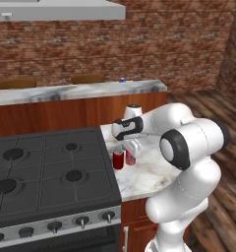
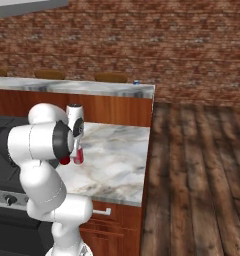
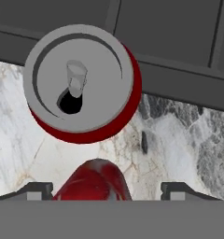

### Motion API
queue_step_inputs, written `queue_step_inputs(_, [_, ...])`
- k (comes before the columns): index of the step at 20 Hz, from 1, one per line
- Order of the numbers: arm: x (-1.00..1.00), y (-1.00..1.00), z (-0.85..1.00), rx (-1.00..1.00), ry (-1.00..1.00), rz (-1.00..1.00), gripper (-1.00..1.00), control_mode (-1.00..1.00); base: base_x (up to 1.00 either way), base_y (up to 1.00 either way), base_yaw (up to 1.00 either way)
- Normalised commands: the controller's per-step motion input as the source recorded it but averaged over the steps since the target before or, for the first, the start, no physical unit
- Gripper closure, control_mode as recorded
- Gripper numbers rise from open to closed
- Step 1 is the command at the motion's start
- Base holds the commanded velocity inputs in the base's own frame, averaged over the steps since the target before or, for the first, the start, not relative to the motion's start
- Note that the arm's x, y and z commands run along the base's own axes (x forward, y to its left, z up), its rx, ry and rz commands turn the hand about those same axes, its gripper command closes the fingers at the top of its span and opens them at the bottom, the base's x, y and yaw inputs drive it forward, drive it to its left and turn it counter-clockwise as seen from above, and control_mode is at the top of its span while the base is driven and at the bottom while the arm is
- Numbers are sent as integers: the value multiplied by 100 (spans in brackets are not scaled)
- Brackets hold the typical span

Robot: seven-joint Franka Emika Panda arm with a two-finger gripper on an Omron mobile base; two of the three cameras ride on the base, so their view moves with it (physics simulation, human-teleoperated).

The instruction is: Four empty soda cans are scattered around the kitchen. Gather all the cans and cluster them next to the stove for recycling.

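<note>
Claw [image 3: 106, 189] apart astride red can [image 3: 93, 182], second can [image 3: 79, 79] silver-topped, stove [image 1: 46, 167] beside

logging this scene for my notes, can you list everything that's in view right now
red soda cans with silver tops: two, upright side by side on the marble counter, one nearer the stove, one beneath the gripper
small blue soda can: one, on the far counter
black four-burner gas stove: one, left of the cans, steel knob panel in front
white-grey marble counter: one, right of the stove
far marble counter on wood base: one, before the brick wall
grey range hood: one, top left
white arm: one, over the counter
gripper: one, open above a red can
</note>
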Motion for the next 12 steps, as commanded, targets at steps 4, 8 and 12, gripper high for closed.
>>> queue_step_inputs(4, [-23, -4, 0, 0, 0, -1, -100, -100, 0, 0, 0])
queue_step_inputs(8, [-26, -8, 0, 0, 0, -1, -100, -100, 0, 0, 0])
queue_step_inputs(12, [-10, -11, 7, 0, 0, -1, -100, -100, 0, 0, 0])
